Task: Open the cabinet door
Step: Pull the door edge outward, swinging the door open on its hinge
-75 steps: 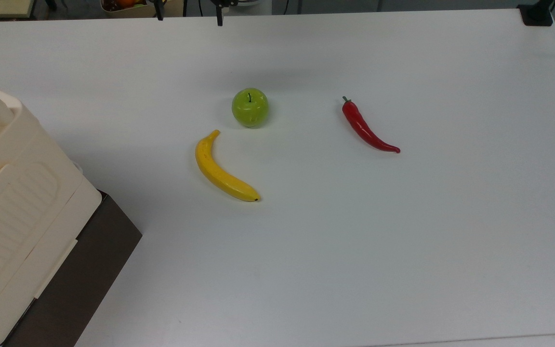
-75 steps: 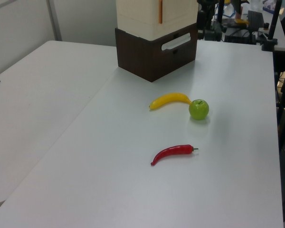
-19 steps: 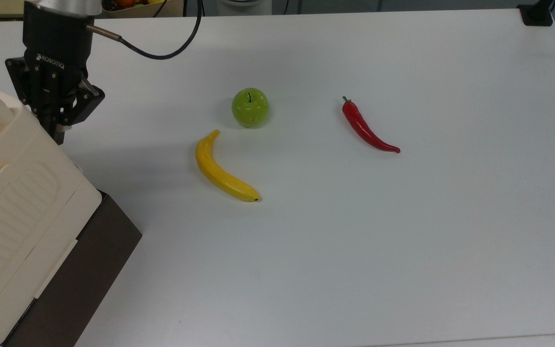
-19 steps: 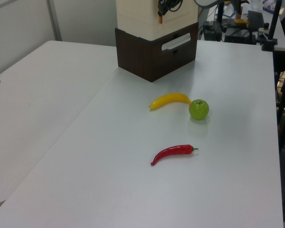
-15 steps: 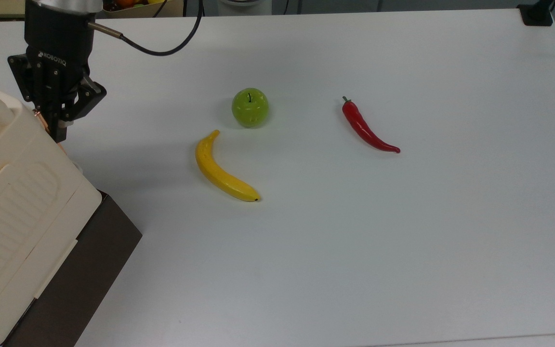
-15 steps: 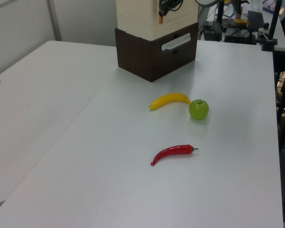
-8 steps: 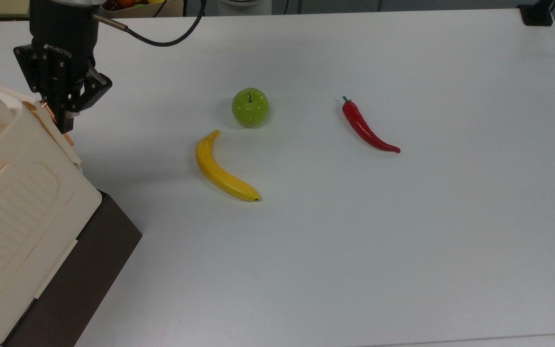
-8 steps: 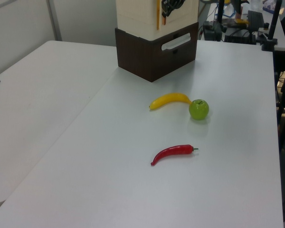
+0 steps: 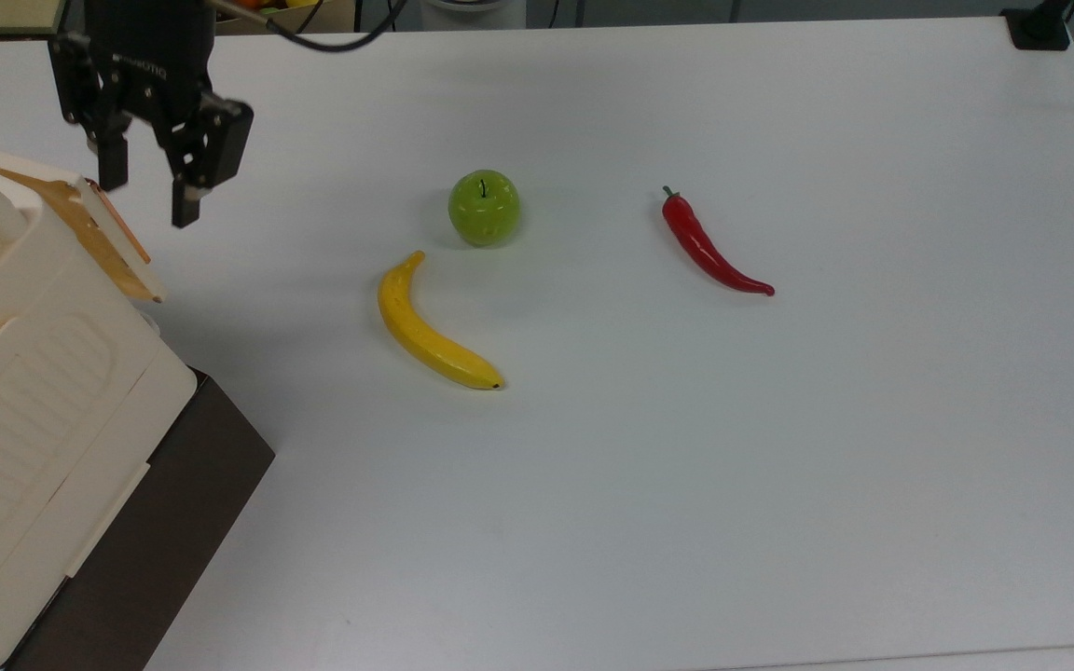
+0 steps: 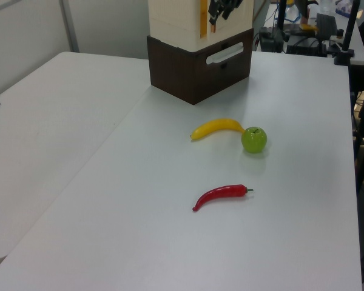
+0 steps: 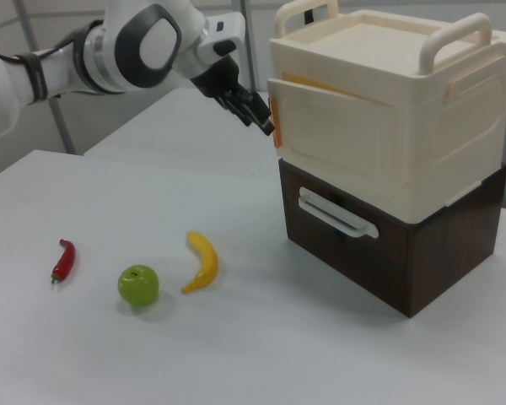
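Fruit lay nearest on the surface (image 9: pixel 593 513); beyond, the cabinet door (image 11: pixel 320 139) stood ajar on the cabinet (image 11: pixel 388 101). Pincer (image 9: pixel 147 191) hung spread beside its free edge: a thin, light, stiff panel, probably best hooked there.

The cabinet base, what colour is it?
Dark brown base; the right view shows it best.

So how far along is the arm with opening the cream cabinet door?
Started: the thin cream cabinet door stands slightly ajar, its tan inner side showing in the top view, swung a little off the large cream plastic cabinet. In hand: nothing; the black two-finger gripper hangs open just beside the door's free edge, not gripping it. Left: swinging the door wide, since the gap looks narrow.
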### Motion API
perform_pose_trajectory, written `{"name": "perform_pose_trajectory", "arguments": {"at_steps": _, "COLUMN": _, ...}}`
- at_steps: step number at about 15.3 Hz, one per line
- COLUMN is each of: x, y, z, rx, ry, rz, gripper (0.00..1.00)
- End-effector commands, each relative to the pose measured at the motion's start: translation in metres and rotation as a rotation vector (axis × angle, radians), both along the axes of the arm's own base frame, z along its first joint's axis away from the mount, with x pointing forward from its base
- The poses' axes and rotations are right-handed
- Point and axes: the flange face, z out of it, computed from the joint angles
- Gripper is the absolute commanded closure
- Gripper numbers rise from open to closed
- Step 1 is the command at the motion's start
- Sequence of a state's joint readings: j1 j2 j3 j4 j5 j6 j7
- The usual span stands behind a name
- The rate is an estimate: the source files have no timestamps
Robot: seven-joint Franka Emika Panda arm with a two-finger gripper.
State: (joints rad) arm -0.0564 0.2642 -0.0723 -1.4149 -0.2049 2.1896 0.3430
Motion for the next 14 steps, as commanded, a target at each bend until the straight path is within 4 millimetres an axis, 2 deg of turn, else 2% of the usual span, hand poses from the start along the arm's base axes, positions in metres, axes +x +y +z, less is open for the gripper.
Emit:
{"name": "perform_pose_trajectory", "arguments": {"at_steps": 1, "x": -0.013, "y": 0.005, "z": 0.022, "rx": 0.025, "ry": 0.001, "rz": -0.021, "gripper": 0.0}}
{"name": "perform_pose_trajectory", "arguments": {"at_steps": 6, "x": -0.011, "y": 0.004, "z": 0.073, "rx": 0.005, "ry": -0.121, "rz": -0.017, "gripper": 0.0}}
{"name": "perform_pose_trajectory", "arguments": {"at_steps": 8, "x": -0.008, "y": 0.005, "z": 0.086, "rx": -0.006, "ry": -0.217, "rz": 0.002, "gripper": 0.0}}
{"name": "perform_pose_trajectory", "arguments": {"at_steps": 11, "x": -0.003, "y": 0.003, "z": 0.093, "rx": -0.019, "ry": -0.297, "rz": 0.017, "gripper": 0.0}}
{"name": "perform_pose_trajectory", "arguments": {"at_steps": 14, "x": 0.007, "y": 0.004, "z": 0.077, "rx": -0.023, "ry": -0.304, "rz": 0.027, "gripper": 0.0}}
